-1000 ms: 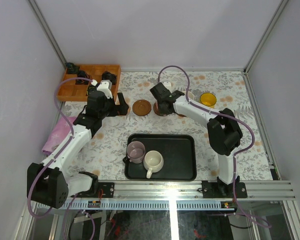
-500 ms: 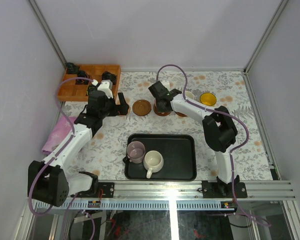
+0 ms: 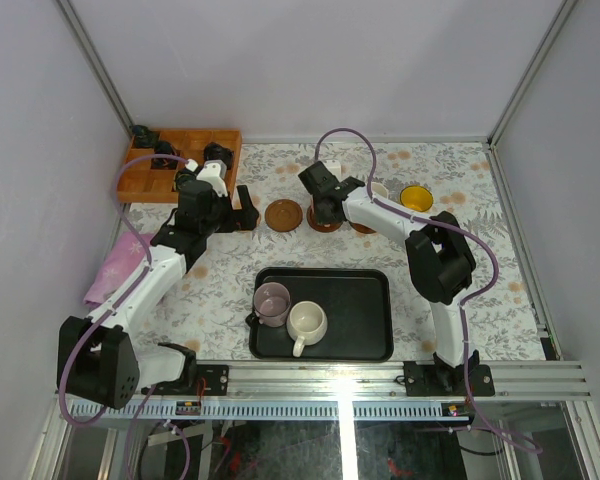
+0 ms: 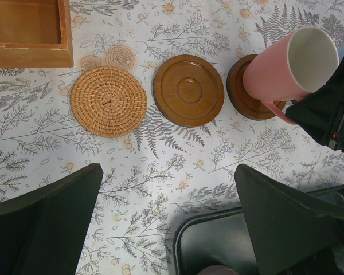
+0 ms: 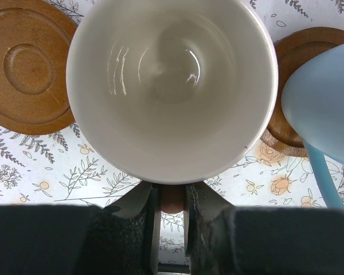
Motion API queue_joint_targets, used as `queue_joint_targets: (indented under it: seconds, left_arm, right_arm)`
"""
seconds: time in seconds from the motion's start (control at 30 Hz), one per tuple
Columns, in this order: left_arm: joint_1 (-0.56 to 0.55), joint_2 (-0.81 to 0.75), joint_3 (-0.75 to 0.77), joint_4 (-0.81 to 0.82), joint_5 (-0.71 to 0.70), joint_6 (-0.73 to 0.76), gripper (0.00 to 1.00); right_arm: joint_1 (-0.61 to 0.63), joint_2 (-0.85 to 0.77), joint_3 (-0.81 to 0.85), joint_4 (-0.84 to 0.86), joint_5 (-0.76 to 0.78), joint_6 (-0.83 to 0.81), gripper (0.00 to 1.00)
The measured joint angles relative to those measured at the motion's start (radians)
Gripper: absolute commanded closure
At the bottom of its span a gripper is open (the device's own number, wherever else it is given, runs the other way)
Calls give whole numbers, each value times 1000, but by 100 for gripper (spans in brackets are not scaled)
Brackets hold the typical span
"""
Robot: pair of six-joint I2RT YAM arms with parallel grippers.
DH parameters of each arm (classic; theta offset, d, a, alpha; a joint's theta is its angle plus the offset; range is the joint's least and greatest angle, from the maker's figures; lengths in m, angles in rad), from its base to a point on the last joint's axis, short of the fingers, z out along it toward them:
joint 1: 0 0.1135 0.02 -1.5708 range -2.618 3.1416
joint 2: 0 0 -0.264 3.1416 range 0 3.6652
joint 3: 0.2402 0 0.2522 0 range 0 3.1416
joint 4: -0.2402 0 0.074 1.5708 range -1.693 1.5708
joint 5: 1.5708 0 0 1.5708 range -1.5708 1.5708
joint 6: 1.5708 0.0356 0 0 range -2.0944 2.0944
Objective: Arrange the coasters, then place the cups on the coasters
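Your right claw (image 5: 172, 197) is clamped on the pink handle of a pink-sided mug with a white inside (image 4: 286, 66). The mug's base sits over a dark brown round wooden coaster (image 4: 241, 100), midway along the tabletop's far edge; whether the two touch cannot be told. Just right of it, a light blue mug (image 5: 327, 97) stands on another brown wooden coaster (image 5: 278, 134). To the left lie a bare brown wooden coaster with a ringed centre (image 4: 188, 90) and a round woven tan coaster (image 4: 108, 101).

Your left claw (image 4: 167, 172) hangs above these two, fingers spread wide, holding nothing. A yellow mug (image 3: 415, 198) stands toward the far right corner. An orange wooden box (image 4: 28, 56) fills the far left corner.

By the near edge, a black rectangular tray (image 3: 360, 310) carries a mauve mug (image 3: 272, 300) and a cream mug (image 3: 307, 322). A white tablecloth printed with grey ferns and orange flowers (image 4: 160, 160) covers the tabletop. Pale lilac walls (image 3: 310, 70) and aluminium posts (image 3: 94, 60) enclose it.
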State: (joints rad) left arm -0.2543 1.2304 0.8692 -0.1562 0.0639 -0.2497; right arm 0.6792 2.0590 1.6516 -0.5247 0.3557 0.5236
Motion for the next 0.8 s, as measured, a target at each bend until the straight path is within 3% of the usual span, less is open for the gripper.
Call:
queue_joint_targets:
  seconds: [0.8]
  left_arm:
    - [0,0,0,1,0,0,0]
  right_arm:
    - [-1,-18,-28,9,-6,28,100]
